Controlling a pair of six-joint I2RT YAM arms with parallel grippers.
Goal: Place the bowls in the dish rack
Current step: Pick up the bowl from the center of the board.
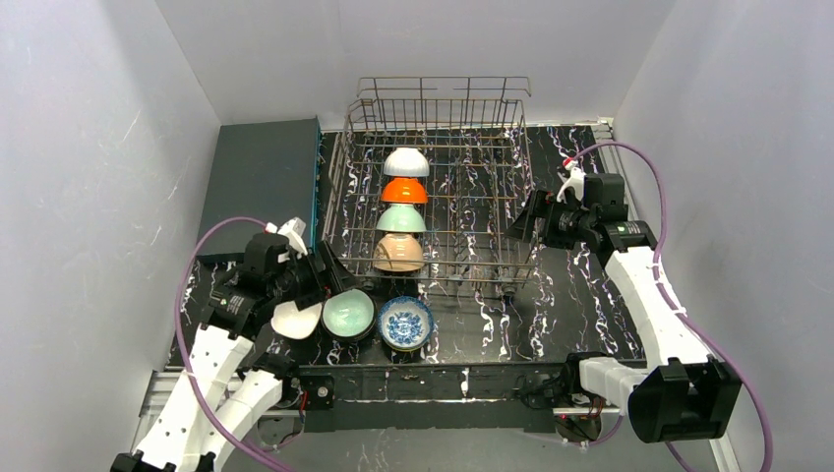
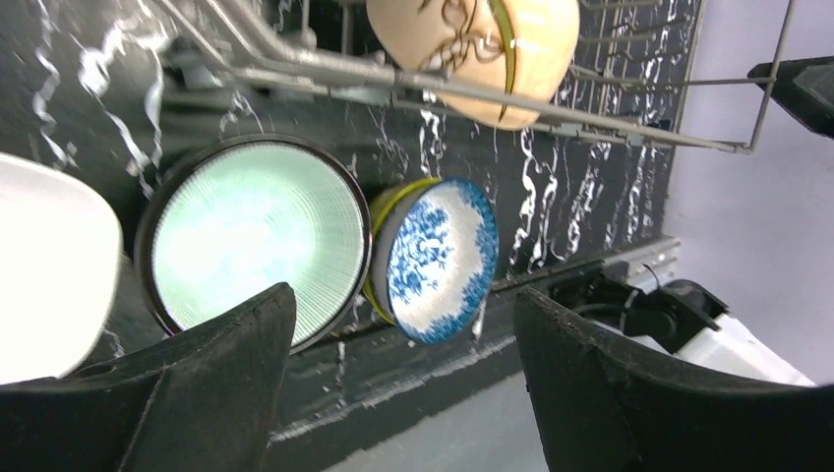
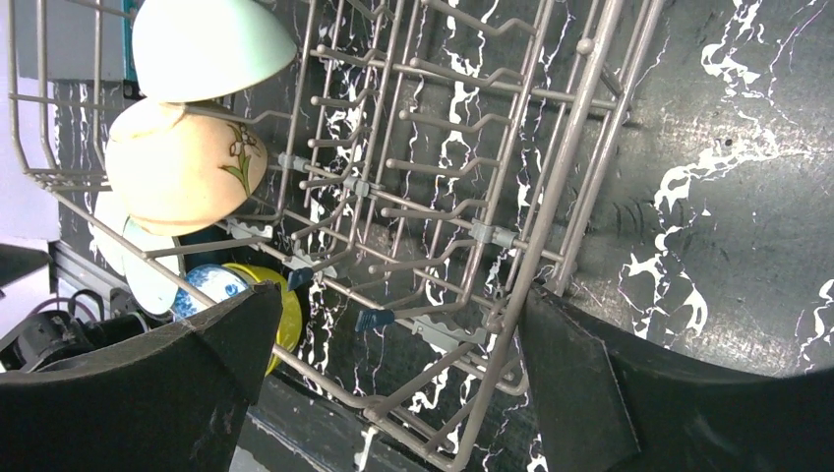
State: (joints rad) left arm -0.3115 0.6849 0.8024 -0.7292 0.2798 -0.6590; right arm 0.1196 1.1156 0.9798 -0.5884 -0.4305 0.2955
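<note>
four bowls already stand in the dish rack, tipped on edge between the tines in one column from back to front: white bowl, orange bowl, mint green bowl, peach-tan bowl. i read the tilt as deliberate, each one leaning on a tine so the next slots in close. three more wait on the table just in front of the rack: a plain white dish, a green-lined bowl and a blue-and-white patterned bowl. my left gripper hangs over them, jaws spread wide with nothing between, well placed for the next pick. my right gripper sits at the rack's right wall, likewise released and empty. the top view gives me the whole row, but only the wrist views show a yellow bowl nested under the patterned one, and both wrists show the flower painted on the peach-tan bowl.
</note>
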